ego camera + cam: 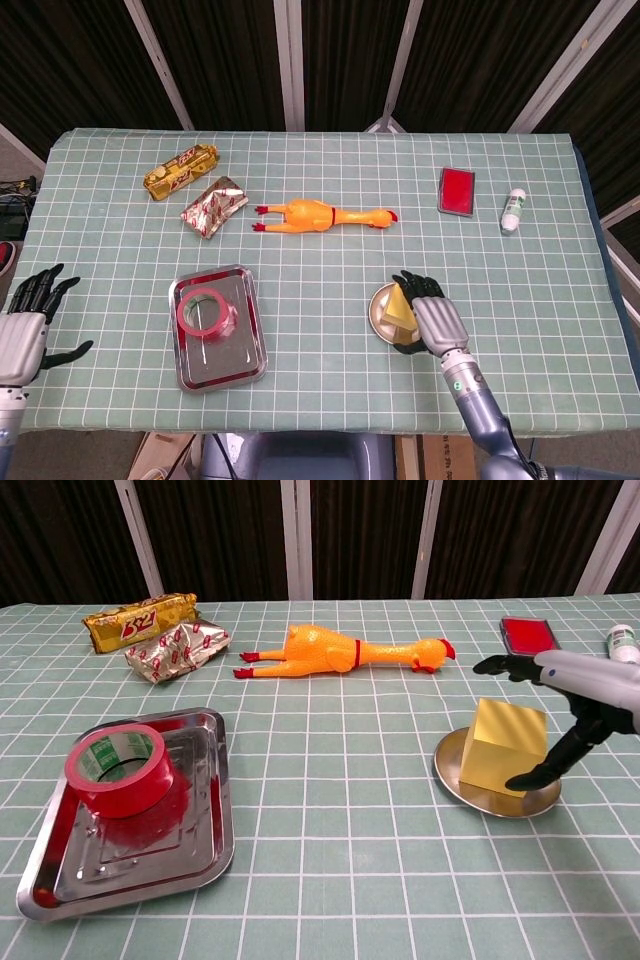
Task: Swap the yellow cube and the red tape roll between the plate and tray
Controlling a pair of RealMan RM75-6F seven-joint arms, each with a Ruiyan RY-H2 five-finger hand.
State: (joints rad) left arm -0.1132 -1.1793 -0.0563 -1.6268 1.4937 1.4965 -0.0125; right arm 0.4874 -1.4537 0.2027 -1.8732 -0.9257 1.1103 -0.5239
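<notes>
The yellow cube (398, 306) (506, 746) sits on the round metal plate (377, 312) (455, 771) right of centre. My right hand (432, 318) (592, 694) hovers at the cube's right side with fingers spread: the fingertips (494, 666) reach over the top and the thumb (533, 776) hangs by the near face, with no grip showing. The red tape roll (203, 310) (120, 771) lies in the steel tray (218, 358) (140, 867) on the left. My left hand (27, 322) waits open at the table's left edge, seen only in the head view.
A rubber chicken (322, 215) (345, 651) lies across the middle. A foil packet (214, 207) (176, 649) and a gold snack bar (181, 171) (139, 619) lie at the back left. A red box (456, 190) (527, 637) and a white bottle (513, 210) (622, 640) are at the back right.
</notes>
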